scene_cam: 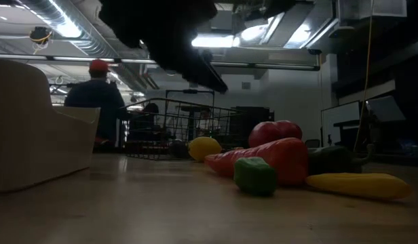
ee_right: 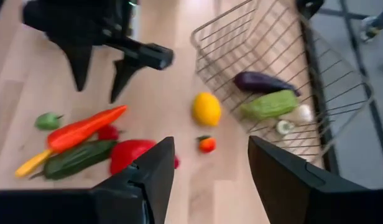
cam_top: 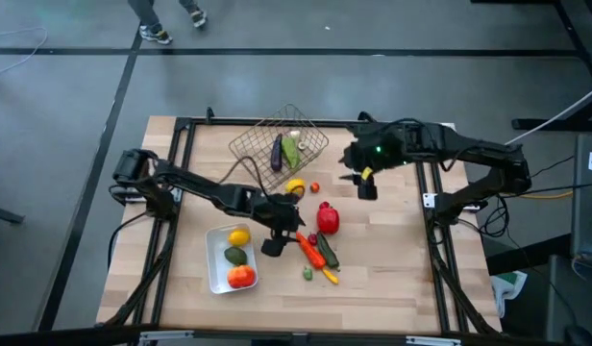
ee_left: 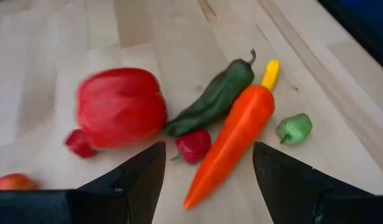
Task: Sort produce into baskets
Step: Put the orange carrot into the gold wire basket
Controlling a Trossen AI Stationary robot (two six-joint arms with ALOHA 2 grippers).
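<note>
My left gripper (cam_top: 284, 238) hangs open well above the table, left of the loose produce. In the left wrist view its fingers stand on either side of the orange carrot's (ee_left: 232, 140) pointed end without touching it. Beside the carrot lie a dark green pepper (ee_left: 210, 99), a red pepper (ee_left: 120, 106), a small red piece (ee_left: 193, 145), a small green piece (ee_left: 295, 127) and a yellow piece (ee_left: 270, 73). My right gripper (cam_top: 359, 183) is open and holds nothing, high up near the wire basket (cam_top: 277, 144). The white tray (cam_top: 215, 274) holds a lemon, an avocado and a tomato.
The wire basket (ee_right: 291, 74) holds a purple eggplant (ee_right: 263, 82), a light green piece (ee_right: 269, 104) and garlic (ee_right: 301, 113). A lemon (ee_right: 206, 108) and a small tomato (ee_right: 207, 144) lie on the wood beside it. People show in the room beyond the table.
</note>
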